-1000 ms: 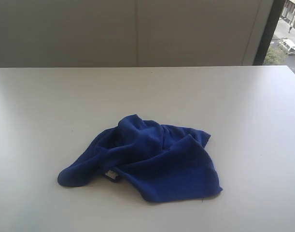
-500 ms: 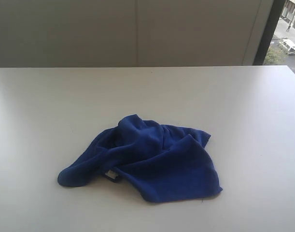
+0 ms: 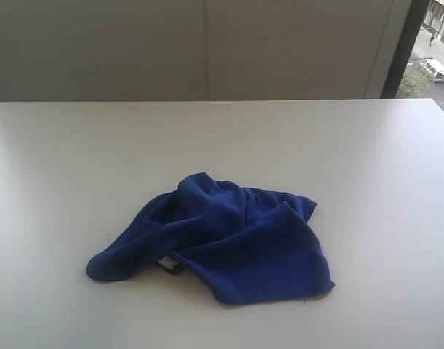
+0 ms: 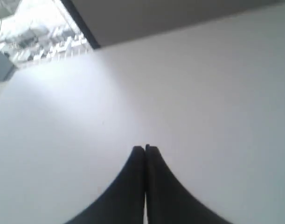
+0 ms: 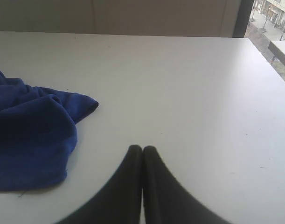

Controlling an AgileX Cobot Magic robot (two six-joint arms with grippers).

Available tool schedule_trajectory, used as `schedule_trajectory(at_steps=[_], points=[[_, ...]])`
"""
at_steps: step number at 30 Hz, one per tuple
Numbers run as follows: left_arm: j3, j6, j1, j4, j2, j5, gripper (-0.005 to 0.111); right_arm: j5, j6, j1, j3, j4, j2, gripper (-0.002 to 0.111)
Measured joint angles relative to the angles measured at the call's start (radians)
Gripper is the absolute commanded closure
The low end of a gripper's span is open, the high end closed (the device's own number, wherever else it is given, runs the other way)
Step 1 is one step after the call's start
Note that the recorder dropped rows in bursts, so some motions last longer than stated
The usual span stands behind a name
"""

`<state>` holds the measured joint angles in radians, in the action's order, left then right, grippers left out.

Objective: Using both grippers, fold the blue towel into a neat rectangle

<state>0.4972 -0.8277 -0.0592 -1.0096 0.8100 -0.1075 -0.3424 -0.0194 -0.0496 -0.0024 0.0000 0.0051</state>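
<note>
The blue towel [image 3: 222,240] lies crumpled in a loose heap on the white table, a little in front of its middle, with a small white tag [image 3: 164,259] peeking out at its near left side. Neither arm shows in the exterior view. In the left wrist view my left gripper [image 4: 145,148] is shut over bare table, with nothing between its black jaws and no towel in sight. In the right wrist view my right gripper [image 5: 142,148] is shut too, empty, with the blue towel [image 5: 30,140] lying apart from it off to one side.
The white table [image 3: 338,145] runs to a far edge against a grey wall [image 3: 207,43]. A dark window frame [image 3: 400,47] with a street outside stands at the back right.
</note>
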Motion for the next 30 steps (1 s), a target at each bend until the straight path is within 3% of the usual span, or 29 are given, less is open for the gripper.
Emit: schedule_trajectory(at_steps=[3,5,8,11,13,24,25,28,29,30], points=[[0.027,0.181,-0.005,0.134,0.182,-0.062,0.107,0.0,0.0,0.0,0.0,0.0,0.0,0.108],[0.062,0.449,-0.041,0.377,0.305,-0.134,0.107,0.0,0.0,0.0,0.0,0.0,0.0,0.108],[0.154,1.015,-0.139,0.858,0.414,-0.3,0.107,0.0,0.0,0.0,0.0,0.0,0.0,0.108],[0.216,1.406,-0.209,1.248,0.47,-0.414,0.107,0.0,0.0,0.0,0.0,0.0,0.0,0.108],[0.226,1.578,-0.236,1.415,0.493,-0.448,0.107,0.0,0.0,0.0,0.0,0.0,0.0,0.108],[0.232,2.057,-0.257,2.062,0.612,-0.408,0.105,0.0,0.0,0.0,0.0,0.0,0.0,0.108],[0.232,2.164,-0.257,2.194,0.65,-0.408,0.103,0.0,0.0,0.0,0.0,0.0,0.0,0.108],[0.232,2.291,-0.257,2.351,0.721,-0.407,0.087,0.0,0.0,0.0,0.0,0.0,0.0,0.108],[0.232,2.316,-0.257,2.398,0.741,-0.407,0.073,0.0,0.0,0.0,0.0,0.0,0.0,0.108],[0.232,2.363,-0.257,2.475,0.79,-0.407,0.066,0.0,0.0,0.0,0.0,0.0,0.0,0.108]])
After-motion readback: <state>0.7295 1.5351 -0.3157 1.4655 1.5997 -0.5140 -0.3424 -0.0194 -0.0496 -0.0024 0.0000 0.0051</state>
